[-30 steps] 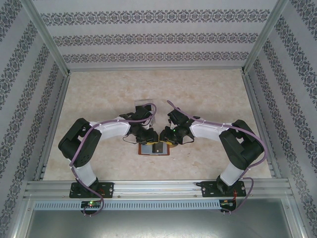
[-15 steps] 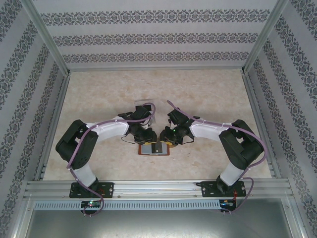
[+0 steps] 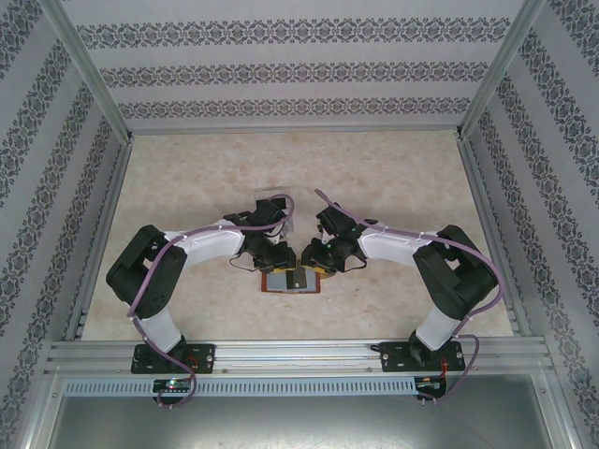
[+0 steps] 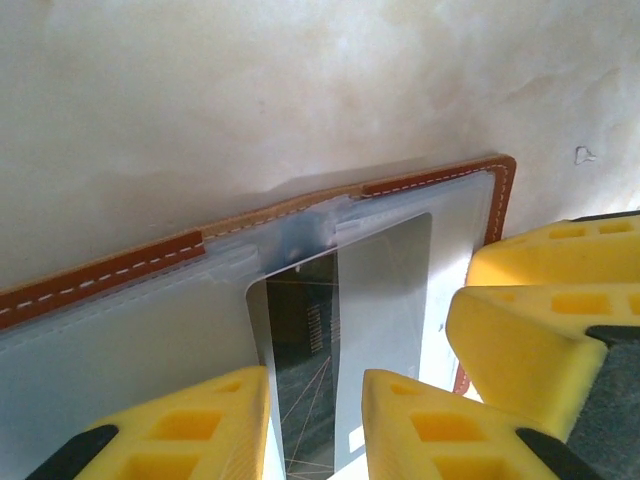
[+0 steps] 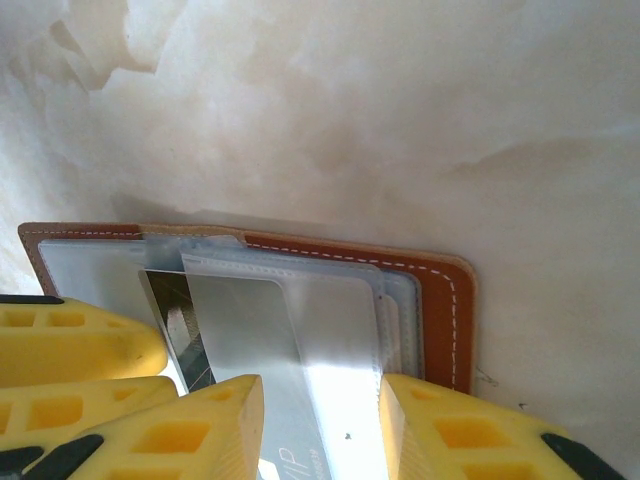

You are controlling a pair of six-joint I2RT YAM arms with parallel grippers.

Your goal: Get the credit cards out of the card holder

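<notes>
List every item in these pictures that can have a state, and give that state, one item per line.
card holder, open, lying flat on the table.
credit cards, not yet removed, lying on the open holder.
left hand, part open, set over a card.
right hand, part open, set over a card.

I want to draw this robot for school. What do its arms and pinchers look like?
Both the left arm and right arm have white tube-shaped links, chunky black joints and a purple cable looping along them. The left gripper and right gripper have blocky yellow fingers with square holes.
</notes>
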